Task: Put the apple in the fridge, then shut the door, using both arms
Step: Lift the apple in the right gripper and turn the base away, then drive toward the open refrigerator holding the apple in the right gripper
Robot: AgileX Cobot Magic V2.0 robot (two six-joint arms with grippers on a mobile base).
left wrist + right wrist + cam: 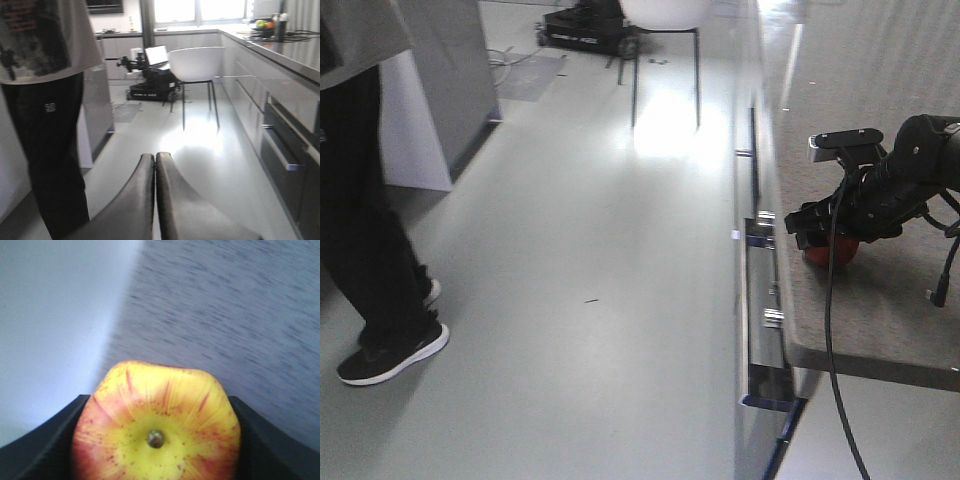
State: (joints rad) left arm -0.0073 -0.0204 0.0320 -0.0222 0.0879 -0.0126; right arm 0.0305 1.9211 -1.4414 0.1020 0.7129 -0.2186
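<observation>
The apple (156, 425) sits with its stem dimple facing the wrist camera, between the two black fingers (40, 445) of the right gripper (828, 240), which is clenched around it at its widest girth. In the front view it lies at three o'clock, on the speckled countertop (865, 320) near the front edge. Whether it clears the stone is hard to say, since the wrist view is smeared.

The left gripper (155, 195) hangs over the floor with its fingers pressed together, holding nothing.

The step in hand is, I judge, the lift. To do it well, keep the squeeze steady on the apple's flanks, as a round smooth skin can roll out of flat pads, and rise straight up before swinging toward nine o'clock. Mind the trailing cable (830, 350) at the counter's edge and the person (375, 230) standing at nine o'clock.
</observation>
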